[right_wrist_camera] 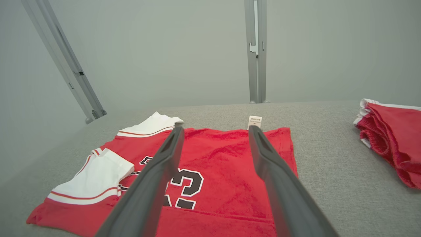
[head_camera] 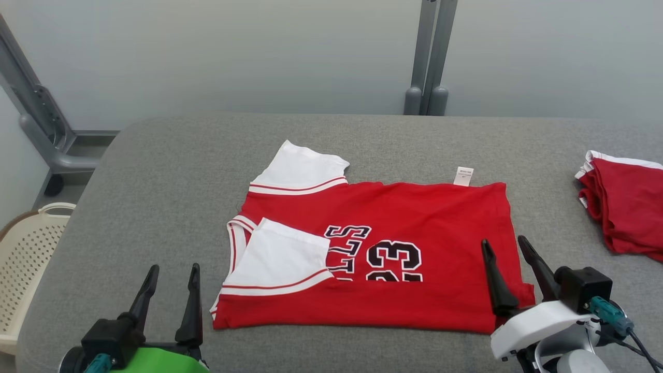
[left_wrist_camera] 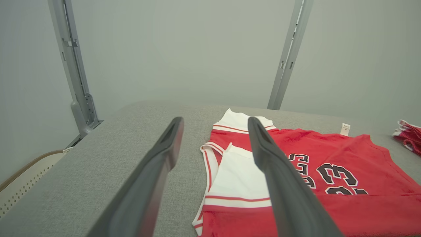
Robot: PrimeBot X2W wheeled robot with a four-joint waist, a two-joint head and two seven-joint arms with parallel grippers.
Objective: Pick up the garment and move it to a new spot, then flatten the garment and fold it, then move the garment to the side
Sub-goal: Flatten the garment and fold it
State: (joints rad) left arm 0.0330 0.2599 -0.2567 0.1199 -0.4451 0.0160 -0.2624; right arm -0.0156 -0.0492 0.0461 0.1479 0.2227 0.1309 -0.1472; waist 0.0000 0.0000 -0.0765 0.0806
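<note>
Folding stage: we judge the jersey [head_camera: 430, 217] partly folded. The near sleeve [head_camera: 279, 256] is turned in over the chest, and the near hem looks doubled up over the "23". More folds + the move to the side aren't done yet.
Jersey pos: mid-table, lying flat, neck end to our left, care tag [head_camera: 464, 175] poking out at the far edge.
L gripper [head_camera: 174, 266]: fingers spread wide, nothing between them, over bare table [head_camera: 155, 171] just beside the jersey's left edge.
R gripper [head_camera: 503, 240]: fingers spread wide, empty, above the jersey's near right corner; we can't tell if it touches the fabric.
Risk 1: we pinch the top layer only at that corner, so the doubled hem peels open and the fold is lost.
Risk 2: L + R lift unevenly, so the near sleeve slides out and the jersey skews.
Risk 3: the far sleeve [head_camera: 300, 168] sticks out past the body, so the next fold may leave it hanging out.
Risk 4: if we shift it right, we could run into the other red garment [head_camera: 629, 207] at the table's right edge & mix the two.
Surface: grey fabric-covered top w/ a rounded corner. It looks grippy to us, so dragging may bunch the cloth.
Room: plain pale wall [head_camera: 259, 52], grey metal frame posts [head_camera: 430, 57] behind the table, cream perforated basket [head_camera: 26, 248] low off the left side.
</note>
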